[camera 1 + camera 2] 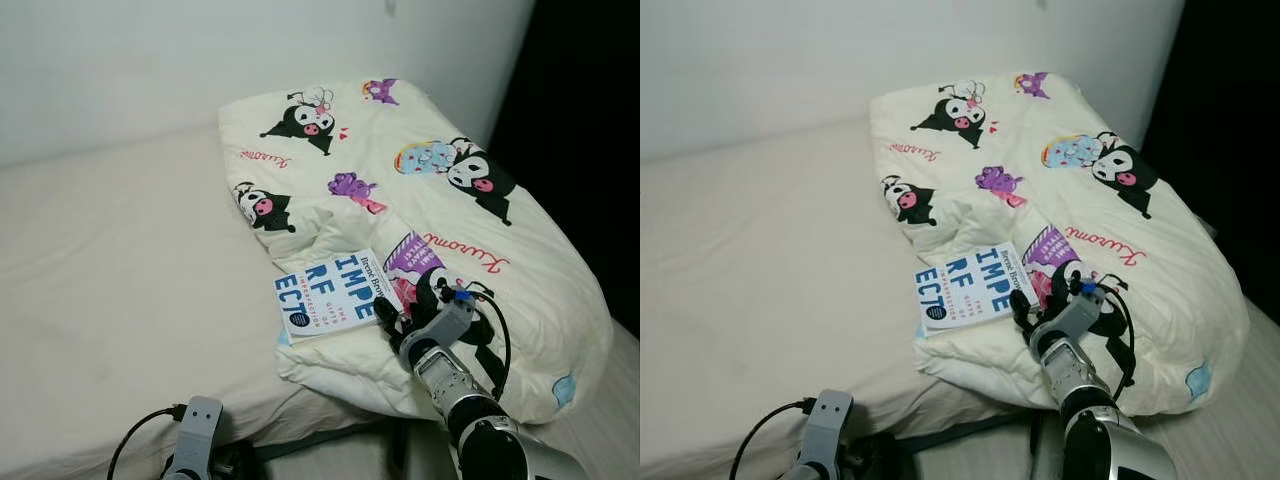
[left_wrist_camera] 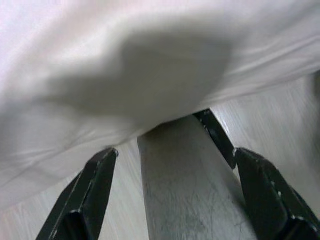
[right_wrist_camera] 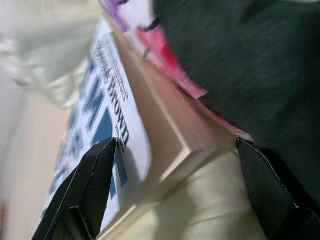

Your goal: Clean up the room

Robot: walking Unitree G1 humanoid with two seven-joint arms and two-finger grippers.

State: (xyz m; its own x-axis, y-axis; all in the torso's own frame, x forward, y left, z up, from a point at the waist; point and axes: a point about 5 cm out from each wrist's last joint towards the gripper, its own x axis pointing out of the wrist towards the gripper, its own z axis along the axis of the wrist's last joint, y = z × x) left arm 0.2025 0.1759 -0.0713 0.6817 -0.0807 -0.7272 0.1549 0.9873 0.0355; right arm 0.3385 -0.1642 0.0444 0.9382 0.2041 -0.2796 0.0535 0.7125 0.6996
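The book (image 1: pixel 335 291) is lying face up on the folded cartoon-print quilt (image 1: pixel 480 140), at the quilt's near edge on the bed (image 1: pixel 110 260). The right gripper (image 1: pixel 390 315) is reaching the book's near corner, fingers (image 3: pixel 87 192) spread wide and straddling that corner, pinching nothing yet — likely lining up a grab to clear it away. The left gripper (image 2: pixel 170 165) is hanging below the bed edge, fingers spread, idle. No containers are showing.
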